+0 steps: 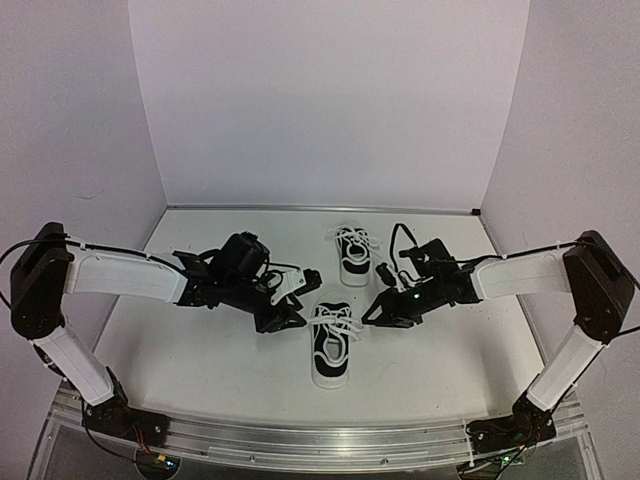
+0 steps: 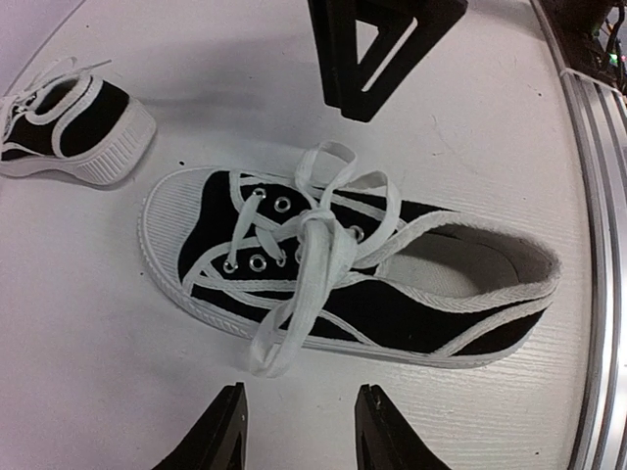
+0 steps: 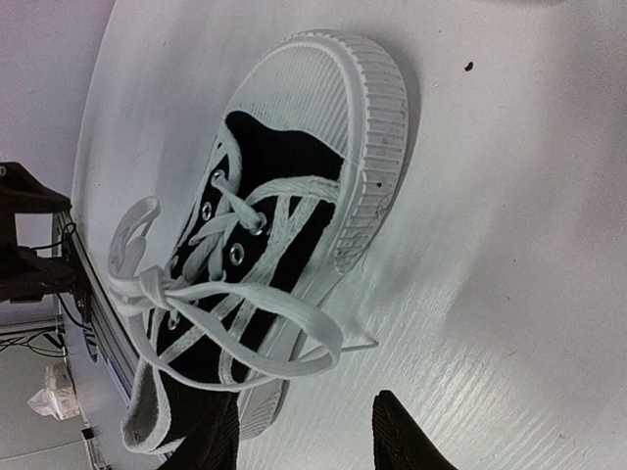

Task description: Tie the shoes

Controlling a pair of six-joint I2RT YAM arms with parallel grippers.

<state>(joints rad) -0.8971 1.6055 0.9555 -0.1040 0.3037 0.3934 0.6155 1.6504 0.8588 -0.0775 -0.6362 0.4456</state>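
Table (image 1: 200, 350) carries both shoes: the near shoe (image 1: 331, 355) at its middle, between my grippers, and the far shoe (image 1: 352, 258) toward the back edge. Nothing lies inside the near shoe. My left gripper (image 2: 301, 397) and right gripper (image 3: 304, 421) flank it, both with fingers parted and empty. Its bow (image 2: 318, 235) looks formed but slack, so I judge this shoe nearly done. Next I'd pinch one loop on each side and pull snug, or cross to the far shoe, whose laces I can't read.
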